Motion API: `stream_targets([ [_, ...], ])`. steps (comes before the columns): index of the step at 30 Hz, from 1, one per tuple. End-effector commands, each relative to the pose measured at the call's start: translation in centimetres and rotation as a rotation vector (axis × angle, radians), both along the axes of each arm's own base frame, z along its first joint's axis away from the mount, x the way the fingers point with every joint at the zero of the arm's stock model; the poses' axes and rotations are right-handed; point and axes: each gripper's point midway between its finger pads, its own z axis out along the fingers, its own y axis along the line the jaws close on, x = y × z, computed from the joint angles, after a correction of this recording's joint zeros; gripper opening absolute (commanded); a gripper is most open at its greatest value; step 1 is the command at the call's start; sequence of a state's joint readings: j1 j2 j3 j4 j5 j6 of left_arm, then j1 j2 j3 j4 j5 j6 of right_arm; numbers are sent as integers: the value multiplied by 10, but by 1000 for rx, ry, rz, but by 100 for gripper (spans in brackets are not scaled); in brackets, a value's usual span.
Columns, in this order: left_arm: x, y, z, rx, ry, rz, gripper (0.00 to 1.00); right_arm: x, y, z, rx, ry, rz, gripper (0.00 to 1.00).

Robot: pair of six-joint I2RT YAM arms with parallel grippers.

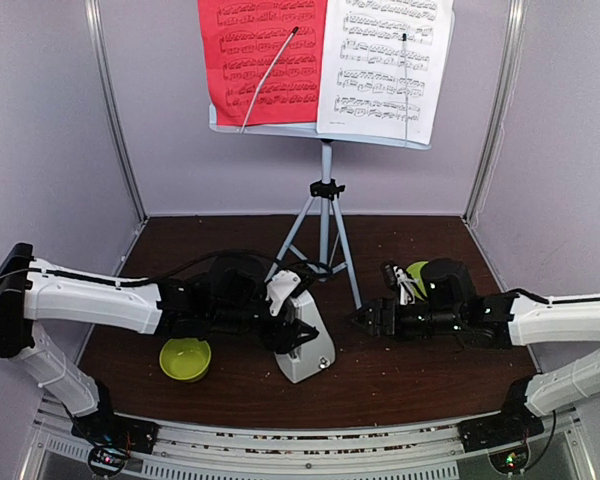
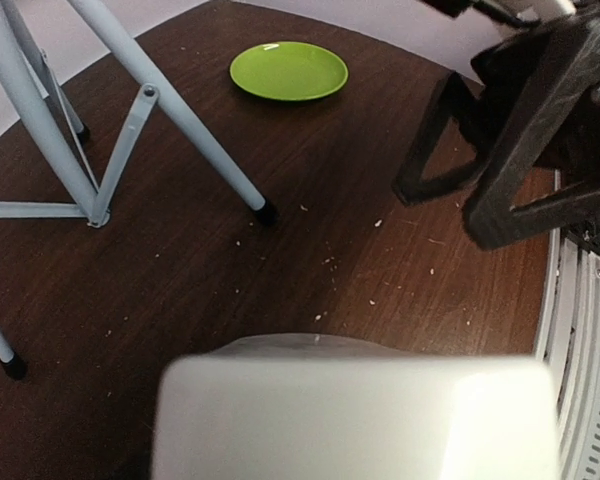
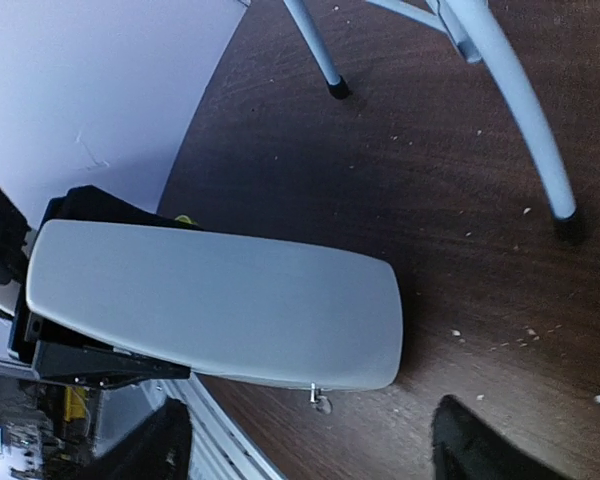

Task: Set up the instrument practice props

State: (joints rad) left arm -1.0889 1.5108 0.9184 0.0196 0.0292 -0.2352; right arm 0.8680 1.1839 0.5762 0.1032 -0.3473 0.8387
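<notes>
The red sheet (image 1: 263,55) and the white sheet (image 1: 388,62) of music rest side by side on the pale music stand (image 1: 325,190), whose tripod stands at the back centre of the table. The small white pyramid metronome (image 1: 307,345) stands upright on the table in front of the tripod. My left gripper (image 1: 288,330) is shut on the metronome's upper part; the metronome (image 2: 355,415) fills the bottom of the left wrist view and hides the fingers. My right gripper (image 1: 363,318) is open and empty just right of the metronome (image 3: 220,300), apart from it.
A lime-green bowl (image 1: 185,359) sits at the front left under my left arm. A lime-green plate (image 1: 417,272) lies behind my right wrist and shows in the left wrist view (image 2: 288,70). Tripod legs (image 2: 180,110) spread close behind the metronome. Crumbs dot the brown table.
</notes>
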Motion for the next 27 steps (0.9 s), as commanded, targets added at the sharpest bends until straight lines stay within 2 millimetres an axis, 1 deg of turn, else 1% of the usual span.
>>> stream_targets([
  [1, 5, -29, 51, -140, -52, -111, 31, 17, -33, 20, -171, -146, -92, 90],
  [2, 6, -30, 47, -122, -45, -120, 31, 20, -37, 28, -174, -173, -115, 92],
  [4, 6, -33, 40, -89, -34, -134, 32, 25, -45, 43, -167, -219, -153, 100],
  [7, 3, -38, 34, -80, -12, -164, 39, 30, -56, 63, -141, -273, -214, 100],
  [9, 2, -40, 32, -77, -6, -176, 45, 32, -64, 71, -128, -288, -256, 100],
  [12, 3, -39, 32, -70, -8, -169, 58, 30, -66, 83, -102, -325, -253, 100],
  [14, 4, -37, 34, -53, -8, -166, 67, 29, -62, 86, -97, -323, -223, 100],
  [18, 8, -30, 53, -65, -52, -139, 80, 21, -40, 88, -90, -278, -110, 100],
  [19, 9, -27, 58, -69, -68, -127, 86, 22, -36, 90, -82, -268, -99, 100],
  [20, 9, -24, 64, -78, -85, -120, 88, 23, -34, 89, -80, -256, -100, 100],
  [22, 7, -17, 74, -99, -114, -117, 90, 24, -28, 91, -58, -236, -96, 100],
  [24, 3, -10, 81, -124, -135, -116, 90, 23, -18, 97, -28, -234, -67, 100],
  [27, -6, 6, 85, -152, -157, -119, 88, 21, -3, 99, 10, -204, -16, 100],
])
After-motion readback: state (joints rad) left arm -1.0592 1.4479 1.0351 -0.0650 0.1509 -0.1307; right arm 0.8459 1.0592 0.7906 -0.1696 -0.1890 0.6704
